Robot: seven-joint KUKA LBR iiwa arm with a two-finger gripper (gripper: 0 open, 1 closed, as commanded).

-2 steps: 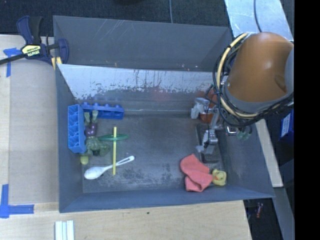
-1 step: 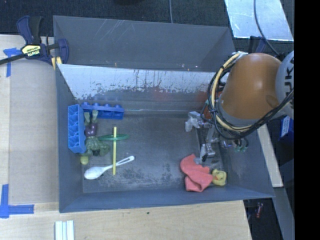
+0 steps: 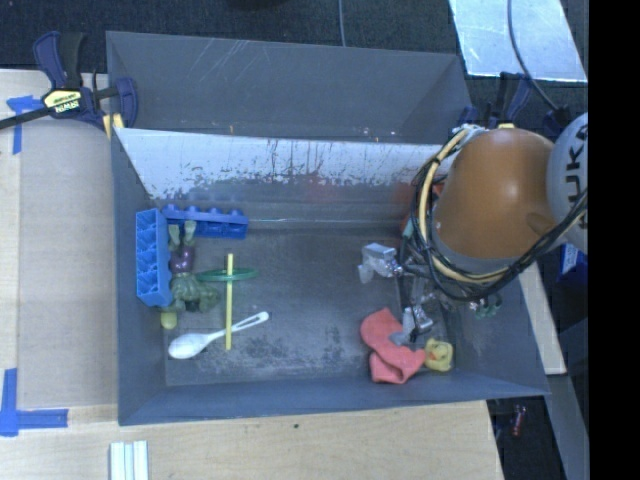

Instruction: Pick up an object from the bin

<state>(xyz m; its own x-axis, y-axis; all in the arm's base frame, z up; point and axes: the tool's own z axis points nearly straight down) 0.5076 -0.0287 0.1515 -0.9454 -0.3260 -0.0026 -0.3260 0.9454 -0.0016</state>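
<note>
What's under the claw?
A crumpled pink cloth lies below the claw, with a small yellow thing beside it. Anything beneath the cloth is covered.

The gripper [image 3: 414, 324] hangs low at the front right corner of the grey bin [image 3: 300, 388], over the upper edge of a crumpled pink-red soft piece [image 3: 388, 354], with a small yellow item [image 3: 438, 354] just beside that piece, while a white spoon [image 3: 205, 340], a yellow stick [image 3: 229, 303] and blue toy bricks lie well apart on the left.
</note>
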